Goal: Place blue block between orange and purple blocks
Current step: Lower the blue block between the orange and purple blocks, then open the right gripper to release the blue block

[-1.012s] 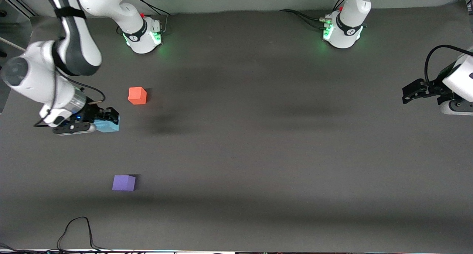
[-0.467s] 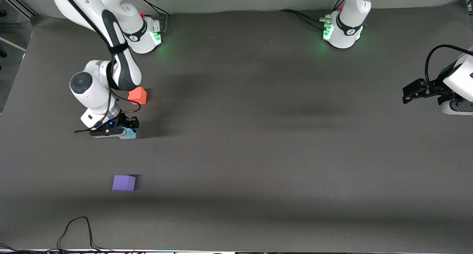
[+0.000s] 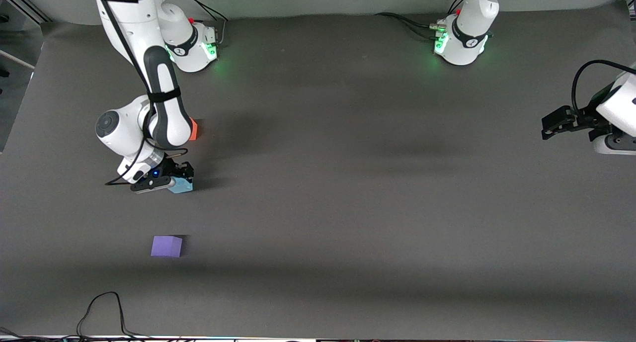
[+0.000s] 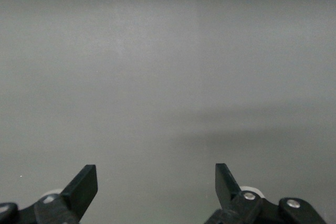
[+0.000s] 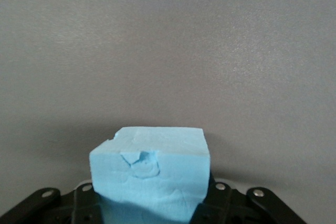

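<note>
Three cubes matter here, and we have one of them in hand: the right gripper (image 3: 180, 181) is clamped on the blue block (image 3: 182, 185), which fills the lower part of the right wrist view with a dent in its upper face. We judge it is low over the dark table (image 3: 348, 183), at the right arm's end, over the stretch between the other two cubes. The orange block (image 3: 194, 129) sits farther from the front camera and is mostly hidden by our right arm's forearm, so only a sliver of it shows. The purple block (image 3: 166, 246) rests nearer the front camera, well apart from the held cube. Our left gripper (image 3: 552, 125) waits at the left arm's end of the table, its fingers (image 4: 84, 184) spread apart with nothing between them.

We judge the carry to be nearly over, with the set-down and release left. Several things could spoil it. The blue cube now seems closer to the orange one than to the purple one, so letting go here may leave it off-centre in the gap. The forearm hangs just over the orange cube; a careless drop or swing of that link could nudge it. Opening while the cube is above the mat could let it tumble, and soft foam may cling to one finger and get dragged on retreat.
</note>
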`<state>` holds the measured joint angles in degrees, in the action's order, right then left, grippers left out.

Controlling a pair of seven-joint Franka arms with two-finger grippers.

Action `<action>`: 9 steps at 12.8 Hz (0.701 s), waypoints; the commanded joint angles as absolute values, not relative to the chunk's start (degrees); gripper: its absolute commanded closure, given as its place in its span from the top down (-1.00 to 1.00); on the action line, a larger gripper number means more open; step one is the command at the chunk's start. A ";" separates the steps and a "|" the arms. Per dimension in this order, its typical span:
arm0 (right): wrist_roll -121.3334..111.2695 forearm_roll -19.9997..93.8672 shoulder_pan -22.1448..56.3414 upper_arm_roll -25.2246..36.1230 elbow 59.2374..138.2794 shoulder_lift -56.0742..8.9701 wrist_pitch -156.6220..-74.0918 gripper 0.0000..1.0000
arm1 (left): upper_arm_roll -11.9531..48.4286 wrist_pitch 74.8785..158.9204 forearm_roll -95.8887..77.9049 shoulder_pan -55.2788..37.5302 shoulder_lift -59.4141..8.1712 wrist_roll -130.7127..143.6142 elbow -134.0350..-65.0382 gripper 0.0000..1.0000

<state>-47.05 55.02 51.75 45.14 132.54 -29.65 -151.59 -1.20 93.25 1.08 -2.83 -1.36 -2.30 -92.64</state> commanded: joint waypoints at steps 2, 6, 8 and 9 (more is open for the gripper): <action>-49.75 57.39 51.33 45.35 129.55 -33.22 -150.47 -1.00 | -1.14 94.22 1.14 -2.81 -0.97 -2.29 -92.55 1.00; -49.66 57.39 50.63 45.26 128.06 -34.28 -150.12 -1.00 | -1.14 94.31 1.14 -2.81 -0.97 -2.20 -92.46 1.00; -49.57 57.39 50.54 45.26 127.53 -34.80 -150.03 -0.84 | -1.14 94.31 1.06 -2.81 -0.88 -2.20 -92.46 1.00; -49.40 57.39 50.10 45.26 127.09 -35.33 -150.03 0.22 | -1.14 94.31 1.14 -2.81 -0.88 -2.20 -92.46 1.00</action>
<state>-47.25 55.26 50.97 45.14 129.05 -33.66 -150.91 -1.20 94.06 1.08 -2.83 -1.36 -2.30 -92.59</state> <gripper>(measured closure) 0.392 0.000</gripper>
